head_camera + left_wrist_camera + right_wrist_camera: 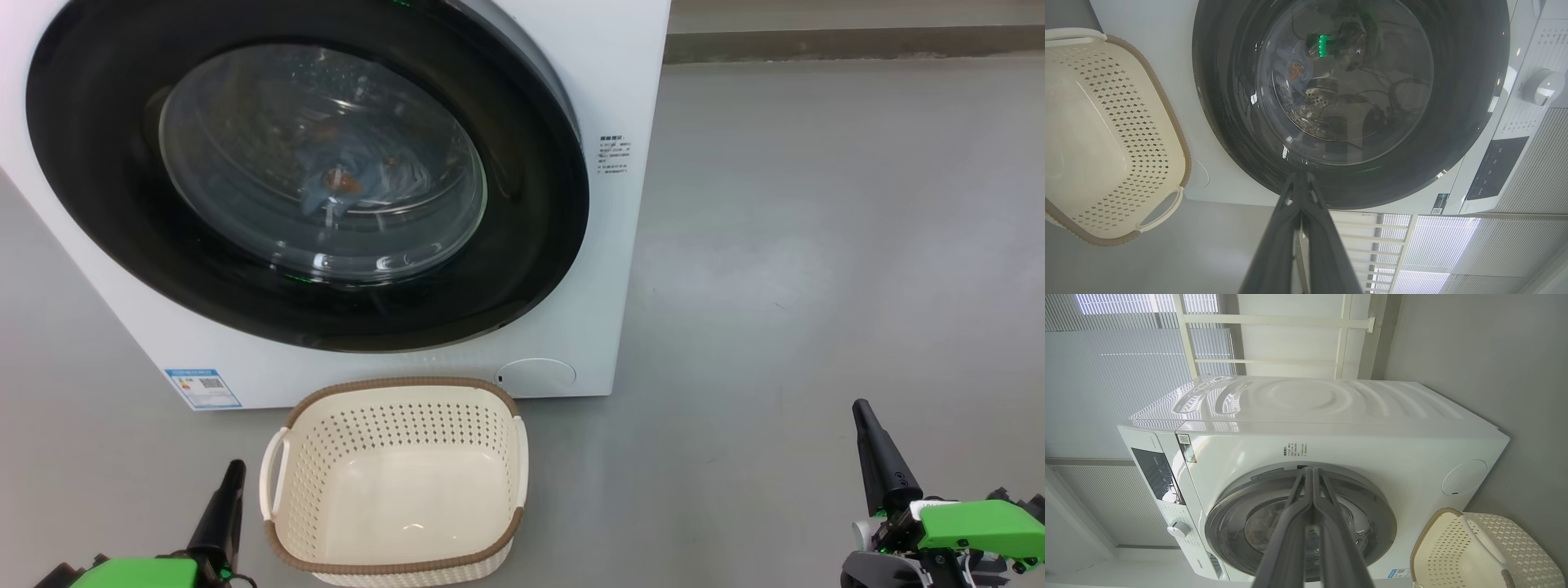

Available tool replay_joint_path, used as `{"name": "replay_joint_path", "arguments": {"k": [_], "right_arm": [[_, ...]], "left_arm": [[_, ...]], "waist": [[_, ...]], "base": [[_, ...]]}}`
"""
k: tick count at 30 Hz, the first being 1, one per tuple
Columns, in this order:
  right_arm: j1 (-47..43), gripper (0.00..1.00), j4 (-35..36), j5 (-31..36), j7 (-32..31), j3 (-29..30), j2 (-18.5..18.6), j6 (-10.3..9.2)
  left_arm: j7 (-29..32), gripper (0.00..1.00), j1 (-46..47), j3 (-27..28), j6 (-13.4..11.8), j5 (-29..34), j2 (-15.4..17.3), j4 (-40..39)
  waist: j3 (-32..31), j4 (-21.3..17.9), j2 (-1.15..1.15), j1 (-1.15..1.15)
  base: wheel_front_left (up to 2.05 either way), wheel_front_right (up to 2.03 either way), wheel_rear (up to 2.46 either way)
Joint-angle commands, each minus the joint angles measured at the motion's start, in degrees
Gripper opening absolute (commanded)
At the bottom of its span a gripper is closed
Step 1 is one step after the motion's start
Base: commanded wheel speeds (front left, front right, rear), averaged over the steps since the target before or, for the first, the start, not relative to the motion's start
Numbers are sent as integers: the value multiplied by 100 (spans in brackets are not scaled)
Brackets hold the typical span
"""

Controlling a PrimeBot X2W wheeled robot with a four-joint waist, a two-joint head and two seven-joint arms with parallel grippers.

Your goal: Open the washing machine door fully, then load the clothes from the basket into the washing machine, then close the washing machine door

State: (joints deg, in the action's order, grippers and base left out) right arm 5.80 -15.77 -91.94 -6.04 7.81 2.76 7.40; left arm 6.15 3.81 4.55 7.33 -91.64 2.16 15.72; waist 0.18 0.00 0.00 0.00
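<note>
Task looked nearly done, poss. finished. Door (531, 212) sat flat against the washer (620, 82) front, ahead of & above both grippers. It looked shut, tho couldn't tell if latched. Clothes (343, 180), blue w/ an orange bear face, lay in the drum, seen thru the glass, well ahead of the left gripper (229, 490) & up to its right. Basket (392, 382) stood on the floor just right of the left gripper w/ nothing in it, near the washer's foot & well to the left of the right gripper (869, 441).

Left gripper: fingers pressed together, holding nothing, pointing twd the door's lower rim but apart from it. Right gripper: fingers likewise together, nothing between them, aimed at the washer from further off, well clear of door & basket.

So opening, loading & closing all appeared done, judging by the bare basket, clothes inside & door flat. Left to do, if anything: confirm the latch caught; a push on the rim would prob. settle it
</note>
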Motion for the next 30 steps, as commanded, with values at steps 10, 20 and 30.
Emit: {"name": "replay_joint_path", "arguments": {"k": [10,20,30], "right_arm": [[38,0,175,-19,-48,-125,13,9],[38,0,175,-19,-48,-124,13,9],[38,0,175,-18,-49,-124,13,9]], "left_arm": [[36,0,238,199,15,-50,72,-168],[36,0,238,199,15,-51,72,-168],[35,0,238,198,15,-51,72,-168]], "waist": [[0,0,0,0],[0,0,0,0],[0,0,0,0]], "base": [[0,0,0],[0,0,0],[0,0,0]]}}
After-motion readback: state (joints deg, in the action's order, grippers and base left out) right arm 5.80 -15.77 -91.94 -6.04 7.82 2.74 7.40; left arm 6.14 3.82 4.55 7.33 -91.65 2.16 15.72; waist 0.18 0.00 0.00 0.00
